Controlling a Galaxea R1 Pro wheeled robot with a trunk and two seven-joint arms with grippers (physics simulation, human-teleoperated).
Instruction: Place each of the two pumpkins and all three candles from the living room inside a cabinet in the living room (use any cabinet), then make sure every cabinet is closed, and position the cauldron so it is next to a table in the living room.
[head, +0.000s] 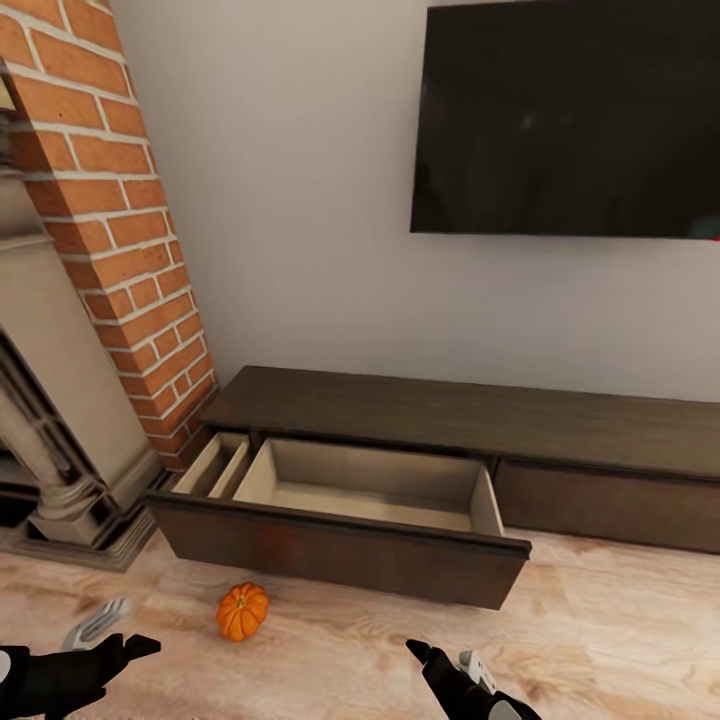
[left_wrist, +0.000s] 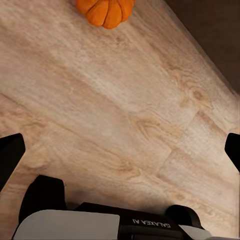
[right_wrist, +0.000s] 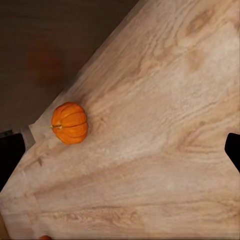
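A pale wood-plank floor (head: 620, 630) is stretching across the living room, carrying a single small orange pumpkin (head: 242, 611) that is sitting on the boards just in front of an open drawer. The long, dark brown cabinet (head: 460, 415) is standing on the same floor against the wall, its wide left drawer (head: 340, 545) hanging pulled out above the planks and showing a bare beige interior. At the left, the stone base of a brick fireplace (head: 80, 525) is resting on the floor beside the cabinet's end.
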